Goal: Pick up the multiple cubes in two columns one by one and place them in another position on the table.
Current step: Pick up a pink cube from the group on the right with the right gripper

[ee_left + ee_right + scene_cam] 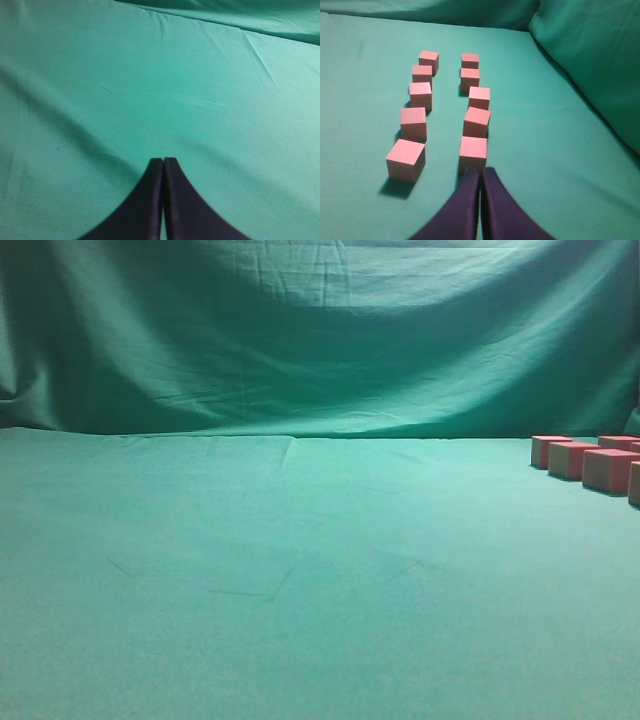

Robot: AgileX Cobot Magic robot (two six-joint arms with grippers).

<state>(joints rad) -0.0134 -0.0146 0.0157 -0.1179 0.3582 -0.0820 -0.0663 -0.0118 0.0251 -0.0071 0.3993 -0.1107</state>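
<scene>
Standing here, what matters is how the cubes [447, 110] lie from the right gripper [481, 172]: the right wrist view shows ten of them in two columns running away from the jaws toward twelve o'clock, five in each. The nearest cube of the right-hand column [473, 153] sits just beyond the fingertips at twelve, very close to or touching them; I cannot tell which. The nearest cube of the left-hand column [405, 159] lies off at about ten o'clock. The long axis of both columns runs nearly in line with the gripper's reach, so a straight advance meets the right-hand column first. That gripper's jaws are pressed together with nothing between them, so I judge they must part before any pick. The left gripper [163, 161] is likewise closed and empty, over bare table [100, 75] with no cube in its view. From the exterior view the cubes sit at the far right edge, around three o'clock, so the right arm is plainly the nearer.
</scene>
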